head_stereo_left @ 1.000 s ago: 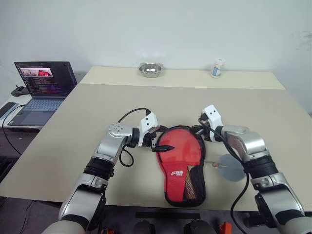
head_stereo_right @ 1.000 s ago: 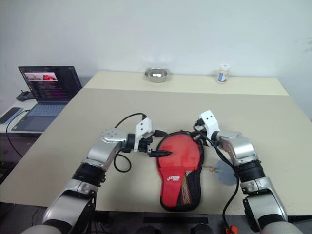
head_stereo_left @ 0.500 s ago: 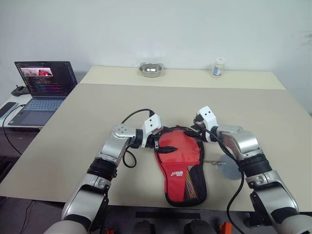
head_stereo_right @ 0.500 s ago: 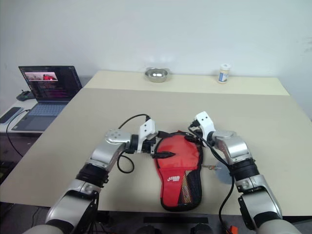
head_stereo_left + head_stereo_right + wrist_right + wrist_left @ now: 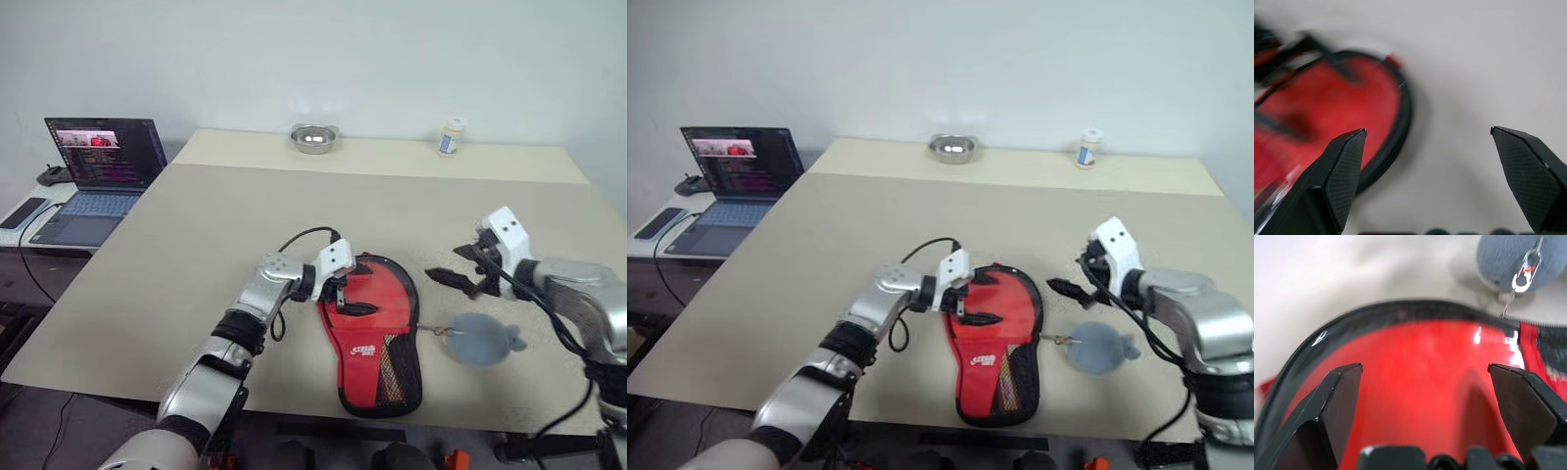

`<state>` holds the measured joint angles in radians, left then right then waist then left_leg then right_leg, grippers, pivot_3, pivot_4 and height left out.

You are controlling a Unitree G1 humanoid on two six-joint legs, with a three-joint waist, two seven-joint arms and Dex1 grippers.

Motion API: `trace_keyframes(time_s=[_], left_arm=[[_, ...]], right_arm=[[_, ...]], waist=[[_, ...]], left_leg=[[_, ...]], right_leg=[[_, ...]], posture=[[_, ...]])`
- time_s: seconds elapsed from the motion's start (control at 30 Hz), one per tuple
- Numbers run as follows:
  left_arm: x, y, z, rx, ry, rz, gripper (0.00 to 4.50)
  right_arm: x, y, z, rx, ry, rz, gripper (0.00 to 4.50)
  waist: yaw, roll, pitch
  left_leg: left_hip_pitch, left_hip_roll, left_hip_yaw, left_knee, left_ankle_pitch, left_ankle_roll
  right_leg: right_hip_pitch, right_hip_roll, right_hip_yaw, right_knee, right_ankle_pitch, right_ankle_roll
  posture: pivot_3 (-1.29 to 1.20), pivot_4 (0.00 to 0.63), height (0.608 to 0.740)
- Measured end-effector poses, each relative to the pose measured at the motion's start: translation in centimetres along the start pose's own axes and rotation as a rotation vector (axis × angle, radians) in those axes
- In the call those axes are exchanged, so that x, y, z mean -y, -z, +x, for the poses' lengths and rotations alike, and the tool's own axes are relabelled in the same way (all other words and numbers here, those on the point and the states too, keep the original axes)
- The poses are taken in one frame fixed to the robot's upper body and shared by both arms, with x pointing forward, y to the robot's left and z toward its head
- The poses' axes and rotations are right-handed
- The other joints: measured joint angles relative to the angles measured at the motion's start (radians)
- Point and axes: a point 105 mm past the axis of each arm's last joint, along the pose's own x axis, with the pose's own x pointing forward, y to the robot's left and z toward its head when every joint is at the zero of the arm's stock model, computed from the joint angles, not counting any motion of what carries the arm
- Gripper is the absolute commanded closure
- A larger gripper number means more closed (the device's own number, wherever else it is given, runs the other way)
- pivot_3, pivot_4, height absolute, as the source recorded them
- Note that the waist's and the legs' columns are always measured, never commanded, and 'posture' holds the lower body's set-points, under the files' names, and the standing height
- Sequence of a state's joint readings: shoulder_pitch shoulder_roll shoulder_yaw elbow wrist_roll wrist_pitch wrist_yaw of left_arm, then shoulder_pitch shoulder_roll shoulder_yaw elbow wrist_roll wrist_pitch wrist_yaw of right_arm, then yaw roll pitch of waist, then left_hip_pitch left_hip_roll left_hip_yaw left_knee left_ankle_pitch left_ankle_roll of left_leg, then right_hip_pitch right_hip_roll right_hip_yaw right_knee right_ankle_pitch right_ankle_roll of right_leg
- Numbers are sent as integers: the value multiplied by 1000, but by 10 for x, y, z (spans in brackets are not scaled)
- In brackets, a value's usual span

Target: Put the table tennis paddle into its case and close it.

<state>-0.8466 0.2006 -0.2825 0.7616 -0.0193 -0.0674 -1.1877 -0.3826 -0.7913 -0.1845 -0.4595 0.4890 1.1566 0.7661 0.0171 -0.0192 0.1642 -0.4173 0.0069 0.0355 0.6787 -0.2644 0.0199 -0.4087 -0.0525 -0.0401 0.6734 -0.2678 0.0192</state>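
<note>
Your left hand (image 5: pixel 355 297) hovers with fingers spread wide over the round end of the red case (image 5: pixel 377 333) lying on the bench (image 5: pixel 196 235), while your right hand (image 5: pixel 460 279), equally wide, hangs empty to its right.

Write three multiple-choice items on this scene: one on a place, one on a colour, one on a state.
1. Where does the metal bowl sit?
A. the table's far edge
B. on the case
C. on the laptop

2. What colour is the case's upward face?
A. blue
B. red
C. green

3. How is the right end effector?
A. shut on the case
B. shut on the bowl
C. open, off the case

Key: 1 A, it stands by the wall; 2 B, red with white lettering; 3 C, its fingers stand spread over bare table.
</note>
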Motion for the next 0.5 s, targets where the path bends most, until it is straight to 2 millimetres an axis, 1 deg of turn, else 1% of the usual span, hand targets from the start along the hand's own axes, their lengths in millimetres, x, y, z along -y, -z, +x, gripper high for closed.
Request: trace_keyframes(time_s=[0.07,0.13,0.2,0.3,0.4,0.5], left_arm=[[1,5,5,-13,13,-5,0],[0,6,7,-14,16,-4,0],[-1,7,9,-17,19,0,0],[-1,8,11,-12,21,2,0],[-2,9,11,-8,14,10,0],[-2,11,11,-8,7,6,0]], right_arm=[[-12,3,-18,-28,-37,-22,29],[-23,7,-29,-59,-69,-32,29],[-31,16,-34,-95,-91,-34,29],[-38,37,-38,-167,-94,-22,29],[-35,56,-36,-230,-43,-47,29],[-33,66,-33,-253,-20,-85,29]], waist=[[-2,0,0],[-4,-1,1],[-3,-2,1],[-1,-2,0],[-2,-3,0],[-2,-3,0]], left_leg=[[0,1,-1,0,0,0],[2,2,-1,0,0,0],[2,2,-2,0,0,0],[3,1,-1,1,1,1],[3,1,0,2,1,1],[3,1,0,2,2,1]], right_leg=[[0,1,-1,0,0,0],[2,2,-1,0,0,0],[3,2,-2,0,-1,2],[4,2,-1,-1,-3,5],[4,1,0,-1,-3,6],[4,1,0,-1,-2,7]], posture=[[0,150,740],[0,150,740],[0,150,740],[0,150,740],[0,150,740],[0,150,740]])
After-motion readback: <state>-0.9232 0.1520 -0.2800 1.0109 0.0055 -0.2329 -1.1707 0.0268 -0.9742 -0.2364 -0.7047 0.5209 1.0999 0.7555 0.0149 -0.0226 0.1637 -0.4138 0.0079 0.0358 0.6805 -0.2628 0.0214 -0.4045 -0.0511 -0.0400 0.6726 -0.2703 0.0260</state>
